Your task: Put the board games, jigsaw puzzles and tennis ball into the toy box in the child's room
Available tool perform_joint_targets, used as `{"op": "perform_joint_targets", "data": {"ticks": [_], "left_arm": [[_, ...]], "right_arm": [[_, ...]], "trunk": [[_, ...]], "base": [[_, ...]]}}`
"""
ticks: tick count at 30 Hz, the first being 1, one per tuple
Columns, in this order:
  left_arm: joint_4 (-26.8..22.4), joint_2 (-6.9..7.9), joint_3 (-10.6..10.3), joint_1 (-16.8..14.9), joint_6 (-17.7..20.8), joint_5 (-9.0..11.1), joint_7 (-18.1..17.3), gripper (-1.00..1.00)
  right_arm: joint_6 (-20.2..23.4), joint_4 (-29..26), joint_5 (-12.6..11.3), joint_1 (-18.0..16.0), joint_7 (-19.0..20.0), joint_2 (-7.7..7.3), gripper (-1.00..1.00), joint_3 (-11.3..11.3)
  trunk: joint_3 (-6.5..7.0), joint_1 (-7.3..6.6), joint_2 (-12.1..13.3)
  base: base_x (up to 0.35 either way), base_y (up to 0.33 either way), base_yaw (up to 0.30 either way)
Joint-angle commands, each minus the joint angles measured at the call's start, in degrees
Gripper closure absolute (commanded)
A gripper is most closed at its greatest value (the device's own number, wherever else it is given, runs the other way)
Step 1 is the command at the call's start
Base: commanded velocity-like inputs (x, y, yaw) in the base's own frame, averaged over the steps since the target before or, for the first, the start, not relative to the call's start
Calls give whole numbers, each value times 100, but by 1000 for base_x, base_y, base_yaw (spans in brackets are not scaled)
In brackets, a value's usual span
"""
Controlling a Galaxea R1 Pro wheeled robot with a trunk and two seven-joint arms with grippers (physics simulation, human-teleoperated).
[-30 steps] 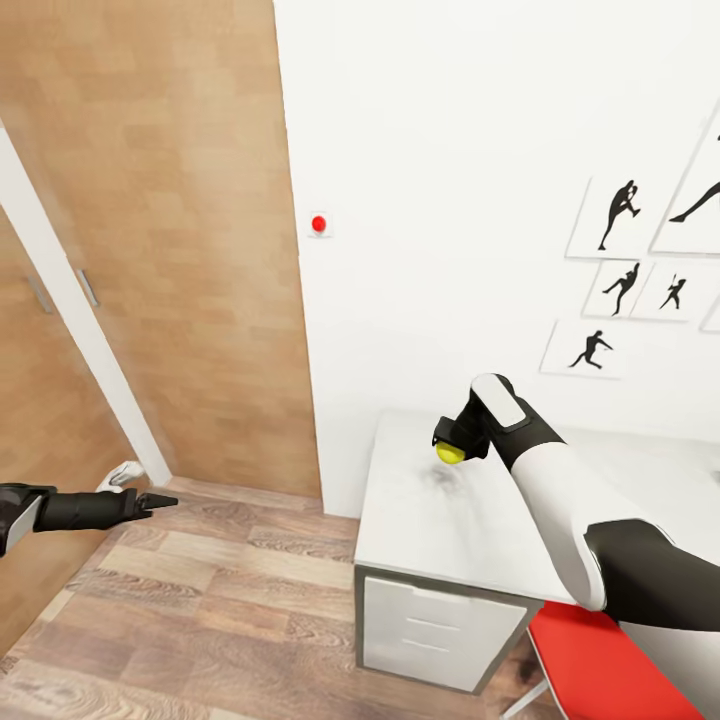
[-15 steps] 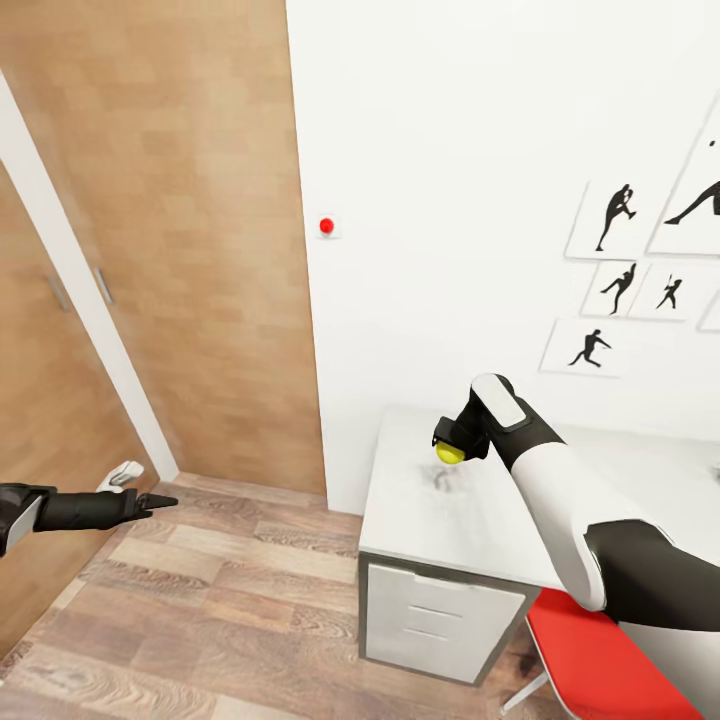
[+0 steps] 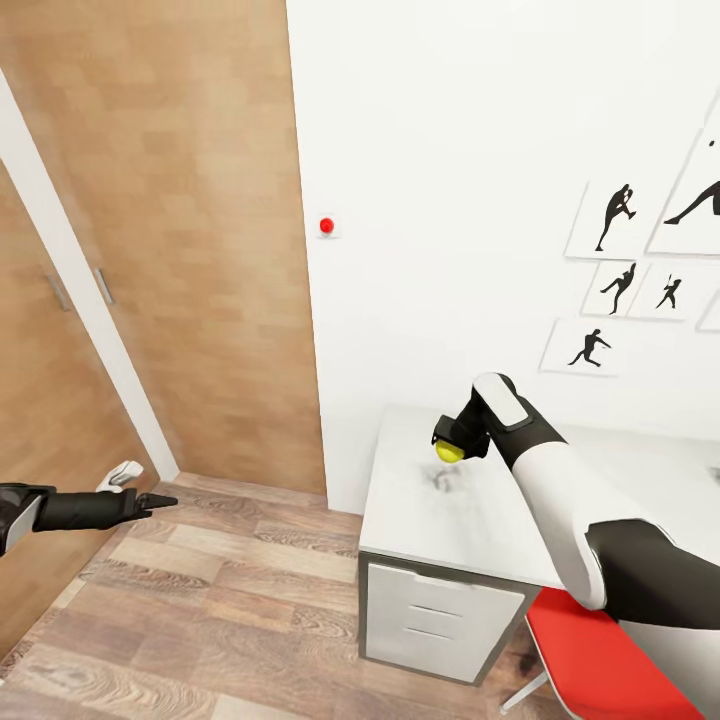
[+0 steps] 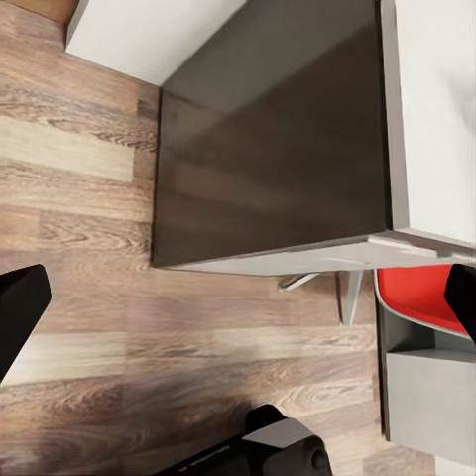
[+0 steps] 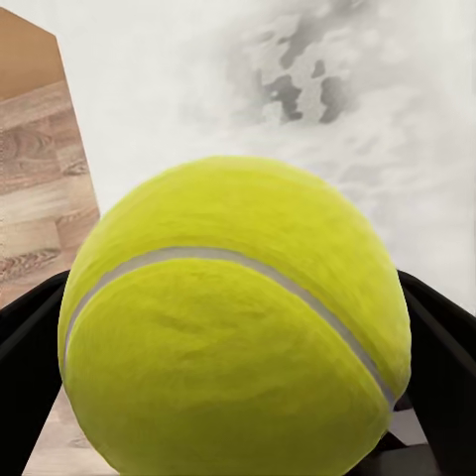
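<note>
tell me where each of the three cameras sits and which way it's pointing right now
Head view: on the robot's head, looking forward and down at the table, wall pictures and wood floor; both arms show, the right gripper holding the tennis ball, the left gripper out over the floor.
Left wrist view: on the left arm, looking down at floor, a dark side unit and a red chair; dark fingertips at the edges.
Right wrist view: on the right arm, facing the tabletop past the ball; black fingers flank it.
Shared: ball and table appear in head and right wrist views.

The right pincer [image 5: 238, 397] clamps the yellow-green tennis ball [image 5: 233, 317] between its black fingers [image 5: 30, 347] above the pale worktop [image 5: 327, 89], with wooden floor [image 5: 40, 188] beside it
</note>
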Motion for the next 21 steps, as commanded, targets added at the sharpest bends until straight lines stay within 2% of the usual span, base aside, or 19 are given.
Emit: {"op": "perform_joint_targets", "data": {"ticks": [1,5,8,13,17,21], "left_arm": [[-26,4,-46,-8,61,33,-35,-100],[-311,74,-51,-10,374,31,-134,-100],[-834,156,-50,-13,945,28,-277,-100],[-1725,199,-53,-14,1829,29,-455,-100],[-2183,263,-61,-12,2180,40,-651,-100],[-2282,316,-65,-12,2250,23,-782,-100]], "right_arm": [[15,-12,-63,-12,-58,-7,100,3],[184,-79,-59,-39,-77,-40,100,-77],[372,-214,-57,-100,-104,-110,100,-167],[459,-432,-101,-240,-116,-236,100,-220],[480,-546,-293,-263,-118,-290,100,-261],[479,-577,-406,-261,-118,-300,100,-269]], "trunk": [[-13,4,-13],[-13,4,-13],[-13,4,-13],[-13,4,-13],[-13,4,-13],[-13,4,-13]], "base": [[0,0,0],[0,0,0],[0,0,0],[0,0,0],[0,0,0],[0,0,-1]]}}
